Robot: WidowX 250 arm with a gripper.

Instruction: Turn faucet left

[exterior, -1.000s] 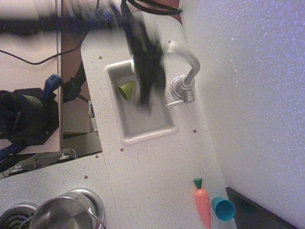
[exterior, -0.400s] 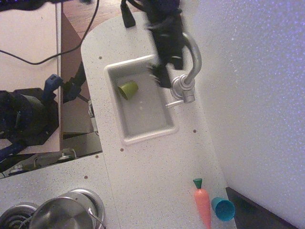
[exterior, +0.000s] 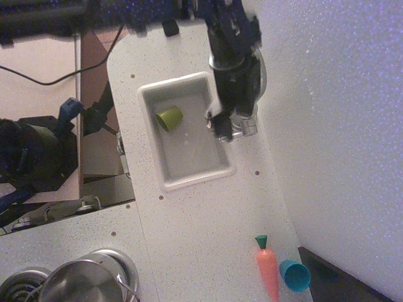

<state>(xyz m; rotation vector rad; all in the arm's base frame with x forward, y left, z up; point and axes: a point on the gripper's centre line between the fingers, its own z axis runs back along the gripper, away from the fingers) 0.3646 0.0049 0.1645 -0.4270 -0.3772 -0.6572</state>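
Speckled white table [exterior: 201,239] carries a small sink [exterior: 189,179], and we see the faucet [exterior: 249,124] at its right rim, mostly hidden beneath our tool [exterior: 221,126]. We sit directly over it, so the spout's direction is unclear, and we cannot tell whether our tool's jaws are apart or together.

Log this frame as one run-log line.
phase: approach | pincer: over faucet, state unclear | faucet: mostly hidden | sink: green cup inside | turn: not confirmed
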